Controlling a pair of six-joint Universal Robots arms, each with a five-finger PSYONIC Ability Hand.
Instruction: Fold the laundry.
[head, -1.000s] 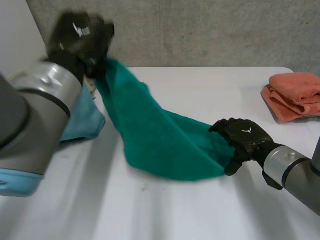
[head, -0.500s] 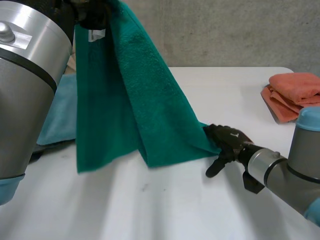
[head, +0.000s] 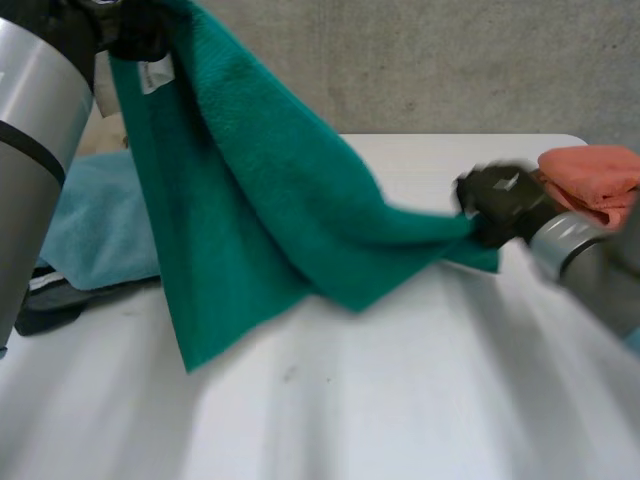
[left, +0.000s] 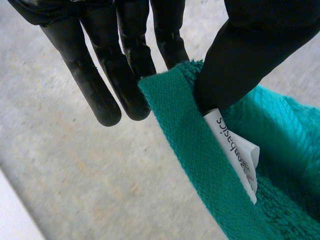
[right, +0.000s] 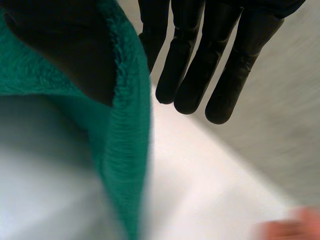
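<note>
While the left hand (left: 122, 55) is pinching the green towel (head: 260, 220) by its labelled corner, the right hand (head: 500, 200) is gripping the other end. The green towel is hanging above the table (head: 400, 400).

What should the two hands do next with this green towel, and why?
Probably raise the right hand level with the left hand and draw them apart. Each pinches the green towel near a corner, but the left is high and the right is low beside the orange towels, so the towel sags slantwise with one corner hanging towards the table.
</note>
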